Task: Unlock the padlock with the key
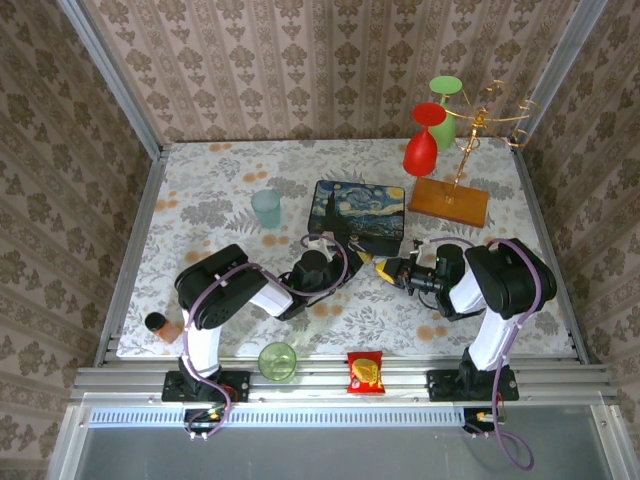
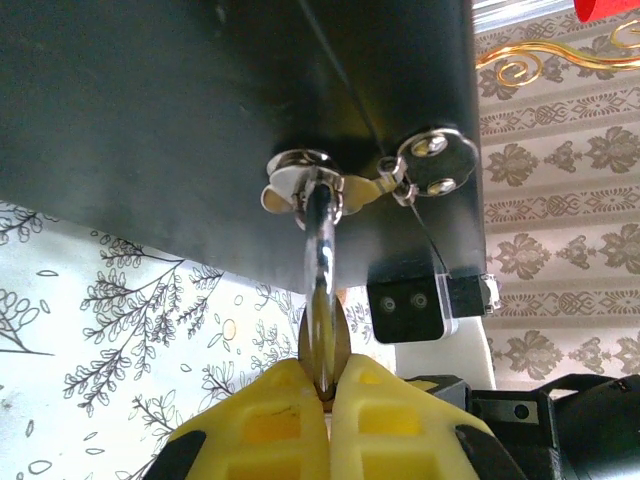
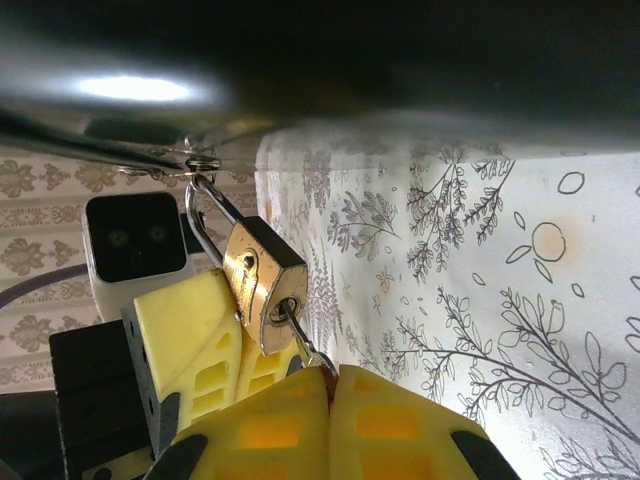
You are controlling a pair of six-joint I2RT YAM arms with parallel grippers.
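Note:
The small brass padlock [image 3: 255, 275] hangs by its silvery shackle [image 2: 318, 230] from a metal clasp [image 2: 300, 180] on the dark side of the Starry Night box [image 1: 358, 210]. My left gripper [image 2: 325, 385] is shut beside the padlock [image 2: 325, 340], with thin metal seen edge-on between its yellow fingers [image 3: 185, 325]. The key [image 3: 300, 338] sits in the keyhole at the lock's bottom face. My right gripper [image 3: 330, 375] is shut on the key's head. In the top view both grippers meet at the box's front edge, left [image 1: 360, 258] and right [image 1: 387, 268].
A teal cup [image 1: 266, 208] stands left of the box. A wooden stand [image 1: 450, 200] with a red glass [image 1: 422, 150] and a green one is at the back right. A green cup [image 1: 277, 360], a snack packet [image 1: 365, 372] and a brown bottle [image 1: 160, 325] sit along the near edge.

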